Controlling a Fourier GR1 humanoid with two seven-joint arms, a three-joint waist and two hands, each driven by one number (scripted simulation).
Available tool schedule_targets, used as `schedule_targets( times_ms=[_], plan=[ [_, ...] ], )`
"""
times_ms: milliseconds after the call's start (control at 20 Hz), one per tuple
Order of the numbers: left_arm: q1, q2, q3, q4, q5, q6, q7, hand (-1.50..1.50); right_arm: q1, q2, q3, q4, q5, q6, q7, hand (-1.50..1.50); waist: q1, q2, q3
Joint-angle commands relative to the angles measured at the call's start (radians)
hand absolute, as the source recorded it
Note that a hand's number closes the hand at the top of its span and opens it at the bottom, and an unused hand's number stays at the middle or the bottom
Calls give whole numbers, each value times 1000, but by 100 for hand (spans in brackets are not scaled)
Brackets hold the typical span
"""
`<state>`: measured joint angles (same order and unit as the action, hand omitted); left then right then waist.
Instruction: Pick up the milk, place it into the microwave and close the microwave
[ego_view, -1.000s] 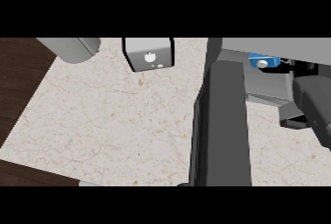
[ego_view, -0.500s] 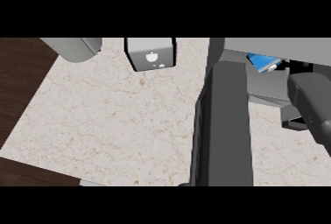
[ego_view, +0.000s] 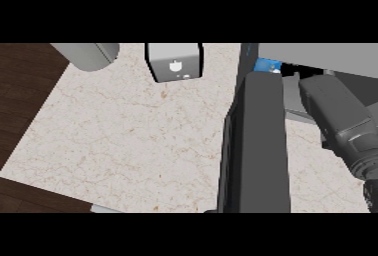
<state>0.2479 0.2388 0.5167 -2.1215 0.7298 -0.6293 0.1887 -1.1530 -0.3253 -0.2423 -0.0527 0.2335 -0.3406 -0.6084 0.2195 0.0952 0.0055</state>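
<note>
The milk (ego_view: 266, 65) shows only as a small blue patch just inside the microwave (ego_view: 317, 52), at the top right, behind the top end of the door. The microwave's dark door (ego_view: 255, 145) stands open, running down the middle of the view edge-on. My right forearm reaches up from the lower right into the opening, and the dark right hand (ego_view: 322, 97) lies right beside the milk. The arm and the door hide whether the hand touches or holds the carton. My left hand does not appear.
The pale stone counter (ego_view: 133, 130) spreads left of the door, with dark wood floor beyond its left edge. A white box with a small emblem (ego_view: 173, 62) stands at the counter's back. A grey cylinder (ego_view: 85, 54) sits at the top left.
My right arm has pushed up and to the left, further into the microwave's opening. The blue patch of milk now shows further left, close behind the door.
</note>
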Motion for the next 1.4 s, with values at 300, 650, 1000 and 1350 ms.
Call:
schedule_targets(
  times_ms=[300,650,1000,1350],
  plan=[
    [-11,-4,-21,48,-35,-25,-3,-150,-87,86,9,-9,16,-79,70,-150,-13,-13,-2],
    [-18,-18,-36,51,-49,-20,-2,-150,-61,103,-46,-44,-26,-145,11,-150,-55,-22,1],
    [18,-91,-82,99,-152,-71,-38,-150,-16,73,-35,-40,-6,-123,-29,-150,-101,-39,-3],
    [70,-161,-166,60,-204,-149,-73,-150,34,60,-64,-37,-37,-14,-48,-150,-124,-55,-3]
  ],
)
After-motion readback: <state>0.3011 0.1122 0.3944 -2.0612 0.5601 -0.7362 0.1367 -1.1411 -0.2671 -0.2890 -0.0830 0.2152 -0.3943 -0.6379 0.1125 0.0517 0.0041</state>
